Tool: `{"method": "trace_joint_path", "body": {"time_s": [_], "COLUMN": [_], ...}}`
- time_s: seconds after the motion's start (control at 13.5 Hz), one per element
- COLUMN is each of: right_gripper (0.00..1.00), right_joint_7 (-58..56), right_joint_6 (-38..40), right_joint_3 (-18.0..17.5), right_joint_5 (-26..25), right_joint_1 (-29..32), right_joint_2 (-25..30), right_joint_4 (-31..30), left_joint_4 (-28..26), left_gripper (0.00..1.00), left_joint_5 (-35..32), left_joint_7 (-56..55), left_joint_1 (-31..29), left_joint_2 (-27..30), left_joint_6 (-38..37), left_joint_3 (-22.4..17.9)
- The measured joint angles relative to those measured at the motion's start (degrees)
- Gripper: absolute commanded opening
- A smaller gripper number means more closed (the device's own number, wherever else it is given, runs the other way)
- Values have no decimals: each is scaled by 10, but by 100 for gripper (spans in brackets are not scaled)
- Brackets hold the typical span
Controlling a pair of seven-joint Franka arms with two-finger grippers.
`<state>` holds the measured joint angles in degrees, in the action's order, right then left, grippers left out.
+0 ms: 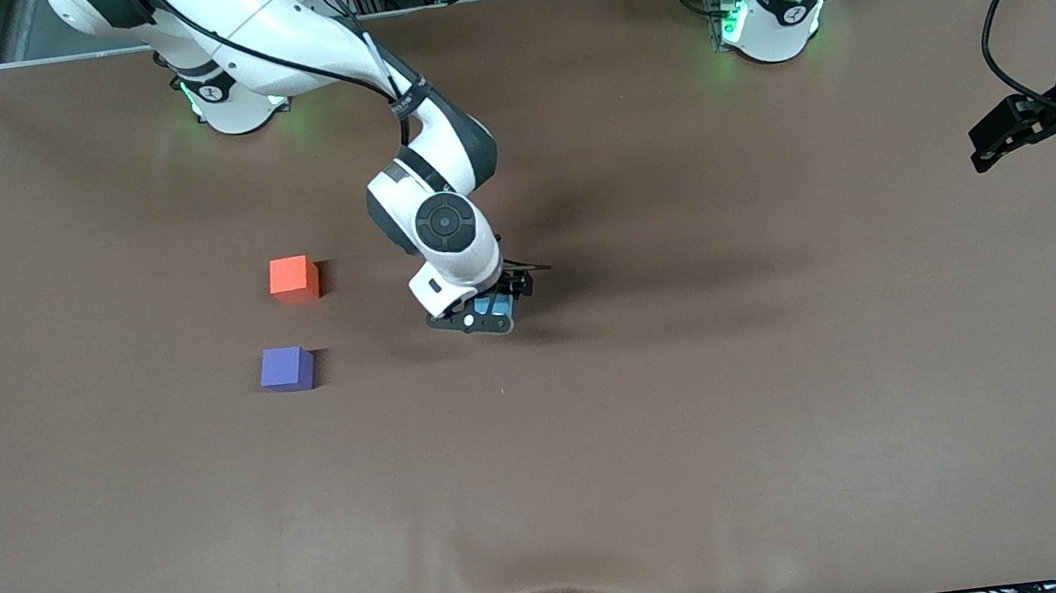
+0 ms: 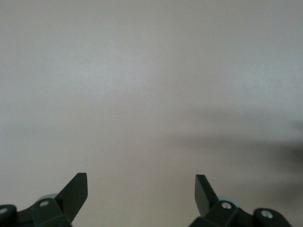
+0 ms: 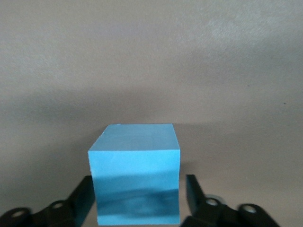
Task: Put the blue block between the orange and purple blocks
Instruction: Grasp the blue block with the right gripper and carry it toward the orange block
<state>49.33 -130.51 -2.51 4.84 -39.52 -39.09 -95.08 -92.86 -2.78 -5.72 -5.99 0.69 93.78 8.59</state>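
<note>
Standing apart on the tabletop (image 1: 704,416) toward the right arm's end, orange block (image 1: 294,279) and purple block (image 1: 287,369) leave a gap unfilled. Beside them, mid-table, the right pincer (image 1: 493,313) straddles the blue block (image 3: 136,175), fingers near its sides, contact not confirmed. Lift, carry and placement remain. Left pincer (image 1: 1022,137) waits spread.
</note>
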Motion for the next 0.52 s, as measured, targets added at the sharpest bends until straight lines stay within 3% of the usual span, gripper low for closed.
{"method": "trace_joint_path", "body": {"time_s": [0.22,0.52], "right_gripper": [0,0], "right_joint_7": [0,-16], "right_joint_6": [5,116], "right_joint_3": [1,12], "right_joint_5": [-41,-49], "right_joint_1": [0,21], "right_joint_2": [-2,16], "right_joint_4": [8,55], "left_joint_4": [0,-1], "left_gripper": [100,100], "left_joint_5": [0,0], "left_joint_7": [0,0], "left_joint_1": [0,0], "left_joint_2": [0,0], "left_joint_6": [1,3], "left_joint_3": [0,0]}}
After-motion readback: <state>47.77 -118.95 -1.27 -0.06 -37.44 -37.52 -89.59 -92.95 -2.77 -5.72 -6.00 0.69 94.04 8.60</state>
